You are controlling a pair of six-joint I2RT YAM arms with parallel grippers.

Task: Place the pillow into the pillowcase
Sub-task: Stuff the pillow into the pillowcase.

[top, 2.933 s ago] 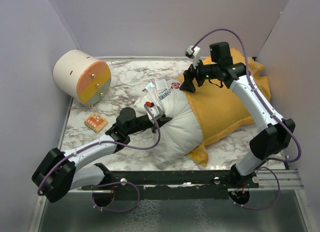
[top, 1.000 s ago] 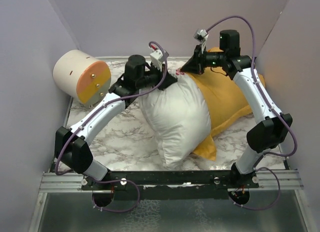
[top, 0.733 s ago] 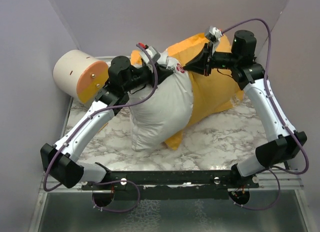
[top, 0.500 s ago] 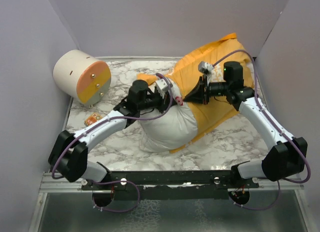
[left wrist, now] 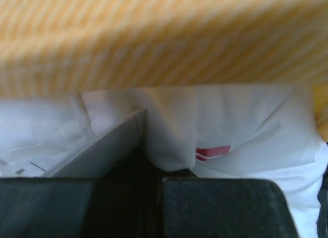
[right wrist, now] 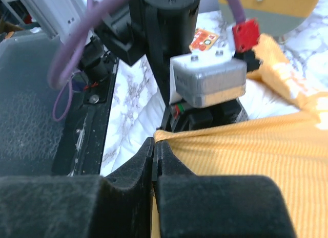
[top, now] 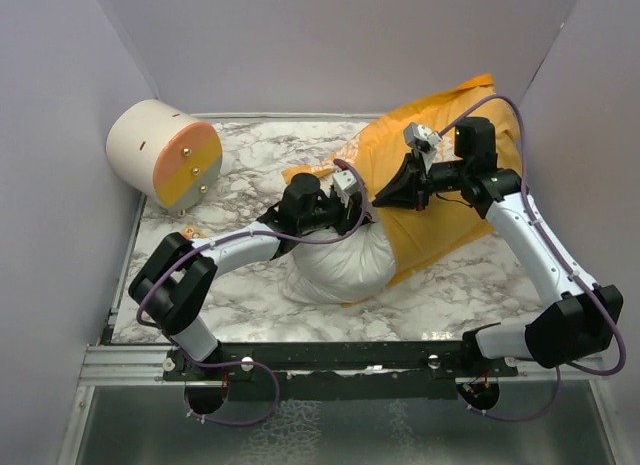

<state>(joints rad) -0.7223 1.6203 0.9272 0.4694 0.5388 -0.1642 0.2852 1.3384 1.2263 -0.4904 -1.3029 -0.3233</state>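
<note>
Pillow (top: 338, 270): white and plump, lying on the bench near the middle. Its near-left end bulges out bare. Its far-right end is tucked into the mouth of the pillowcase.

Pillow label (left wrist: 212, 152): a red patch on a white tag at the pillow's edge, just beside the left jaws. The print is too blurred to read.

Pillowcase (top: 450, 200): orange-yellow ribbed cloth, drawn over the pillow's far end. It spreads from there toward the back right corner, where its far edge stands up against the wall. Some white print can be seen from here.

Left gripper (left wrist: 154, 184): jaws all but closed, pinching a fold of the white pillow cloth at the label edge. The orange cloth lies right behind that fold. The arm reaches low across the bench from the left.

Right gripper (right wrist: 154, 156): jaws fully closed on the hem of the pillowcase mouth, holding it over the pillow's end. It sits nose to nose with the left wrist, nearly touching.

Bench (top: 250, 155): white marble-patterned top, walled on three sides.

Cylinder (top: 165, 153): cream drum with an orange and yellow end face, lying on its side in the back left corner, well apart from the pillow.

Small card (right wrist: 205, 40): orange, flat on the bench, on the far side of the left arm as seen from the right wrist.
</note>
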